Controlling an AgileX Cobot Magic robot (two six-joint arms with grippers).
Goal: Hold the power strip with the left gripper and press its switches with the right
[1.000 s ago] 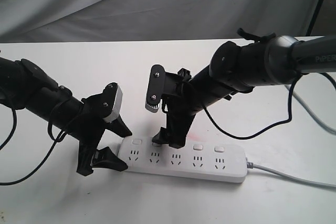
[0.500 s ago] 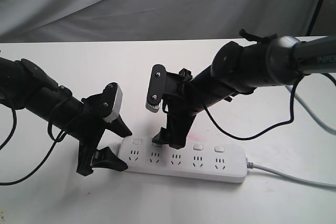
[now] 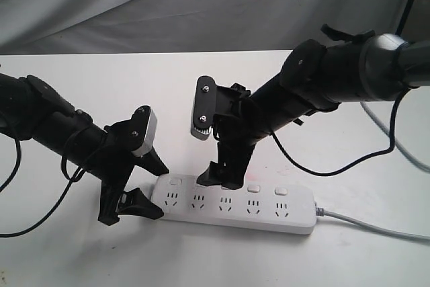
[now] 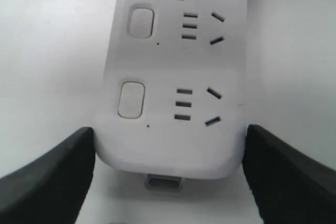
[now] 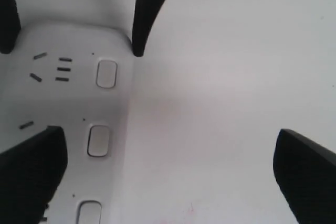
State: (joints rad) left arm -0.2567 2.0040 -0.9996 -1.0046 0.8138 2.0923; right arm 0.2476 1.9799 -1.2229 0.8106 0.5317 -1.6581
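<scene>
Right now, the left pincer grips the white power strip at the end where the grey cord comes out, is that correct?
Not quite. The left pincer grips the power strip at the end opposite the grey cord; the cord comes out of the other end, away from that pincer. The exterior view shows this.

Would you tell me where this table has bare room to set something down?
Bare table lies along the cloth at the back, and in front of the strip. Crowded: the strip's end in the left gripper, its middle under the right gripper, and the cord side.
</scene>
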